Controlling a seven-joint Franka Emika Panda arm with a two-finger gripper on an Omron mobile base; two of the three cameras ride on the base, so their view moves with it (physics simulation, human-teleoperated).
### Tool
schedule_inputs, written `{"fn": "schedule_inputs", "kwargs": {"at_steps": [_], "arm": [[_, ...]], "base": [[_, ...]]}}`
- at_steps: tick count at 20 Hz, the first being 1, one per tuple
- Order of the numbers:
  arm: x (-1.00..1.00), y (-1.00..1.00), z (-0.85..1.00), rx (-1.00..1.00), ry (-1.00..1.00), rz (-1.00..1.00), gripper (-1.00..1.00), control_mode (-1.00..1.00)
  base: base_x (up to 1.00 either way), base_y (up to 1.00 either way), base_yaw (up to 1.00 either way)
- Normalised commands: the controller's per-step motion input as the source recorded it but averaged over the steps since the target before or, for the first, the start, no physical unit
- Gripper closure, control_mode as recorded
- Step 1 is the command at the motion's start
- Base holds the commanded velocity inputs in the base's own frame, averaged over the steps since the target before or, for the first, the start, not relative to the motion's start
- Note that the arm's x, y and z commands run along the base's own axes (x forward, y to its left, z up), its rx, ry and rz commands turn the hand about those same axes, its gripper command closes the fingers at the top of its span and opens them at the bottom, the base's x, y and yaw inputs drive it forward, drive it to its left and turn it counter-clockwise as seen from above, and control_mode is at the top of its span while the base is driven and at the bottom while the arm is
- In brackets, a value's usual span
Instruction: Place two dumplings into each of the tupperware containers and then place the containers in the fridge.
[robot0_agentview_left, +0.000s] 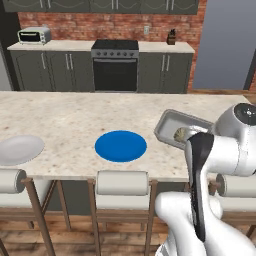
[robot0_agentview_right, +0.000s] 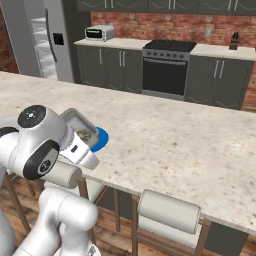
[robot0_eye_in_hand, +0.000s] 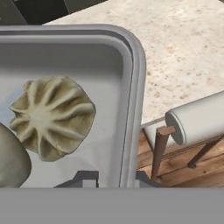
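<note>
Speckled stone counter (robot0_agentview_left: 75, 125) runs across the kitchen island, with a blue plate (robot0_agentview_left: 120, 146) and a white plate (robot0_agentview_left: 19, 149) resting on it and stools along the near edge. At the counter's near edge, a tupperware container (robot0_agentview_left: 172, 125) sits tilted up off the stone, its long rim pinched by the gripper (robot0_eye_in_hand: 114, 178), whose fingers are closed narrow on either side of the container's wall. Two dumplings lie inside it: a pleated dumpling (robot0_eye_in_hand: 52, 116) directly ahead of the fingertips and a second dumpling (robot0_eye_in_hand: 11, 162) beside it, partly cut off. The fridge (robot0_agentview_right: 42, 40) stands far back to the robot's left, well apart from the gripper, so the carry likely calls for the base to swing that way while the tray stays level.
</note>
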Motion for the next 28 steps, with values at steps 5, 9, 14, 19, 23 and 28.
{"fn": "schedule_inputs", "kwargs": {"at_steps": [5, 9, 14, 19, 23, 28], "arm": [[0.00, 0.49, -0.01, -0.03, 0.06, 0.16, 1.00, -1.00], [0.00, 0.18, -0.48, 0.22, -0.06, 0.13, 1.00, -1.00], [0.00, -0.09, -0.32, 0.18, -0.02, 0.07, 1.00, -1.00], [0.00, 0.01, -0.08, -0.10, 0.04, -0.02, 1.00, -1.00], [0.00, 0.03, -0.23, -0.27, 0.12, -0.01, 1.00, -1.00], [-0.03, 0.03, -0.15, -0.13, 0.02, 0.00, 1.00, 1.00]], "base": [[0.00, 0.00, 0.00], [0.00, 0.00, 0.00], [0.00, 0.00, 0.00], [0.00, 0.00, 0.00], [0.00, 0.00, 0.00], [-0.03, 0.00, 0.03]]}}
